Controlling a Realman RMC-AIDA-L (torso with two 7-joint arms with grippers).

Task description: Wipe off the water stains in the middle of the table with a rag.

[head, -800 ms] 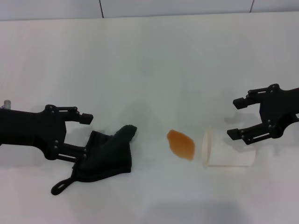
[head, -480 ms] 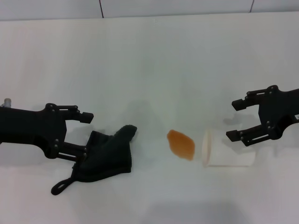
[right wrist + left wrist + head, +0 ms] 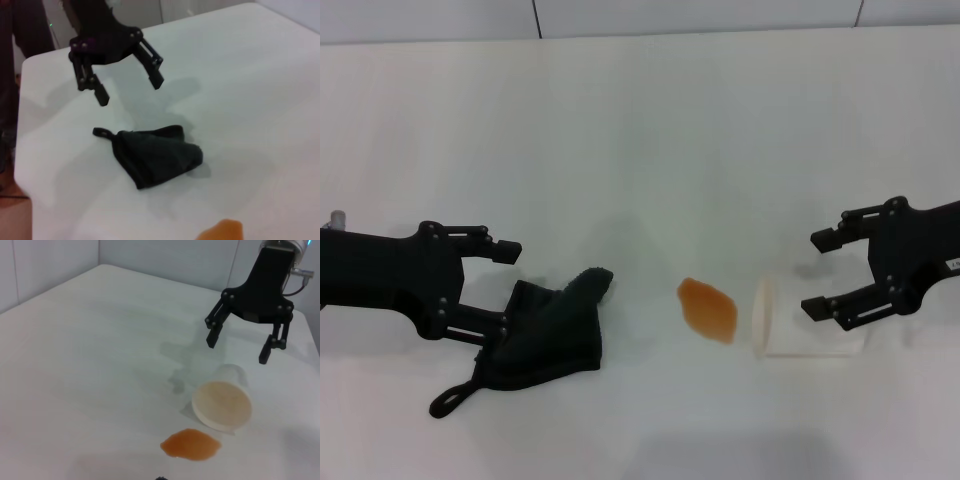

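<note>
Lying flat on the big white smooth table [image 3: 650, 130], the small orange-brown see-through water stains [image 3: 708, 309] make one oval patch, its long way running slantwise from far-left to near-right. Just to its right a white paper cup [image 3: 807, 325] lies on its side, mouth facing the patch. To the left sits the soft black cloth rag [image 3: 548, 335], crumpled, its thin loop trailing toward the near-left. The left gripper [image 3: 503, 288] hangs spread wide over the rag's left edge. The right gripper [image 3: 818, 274] hangs spread wide over the cup.
</note>
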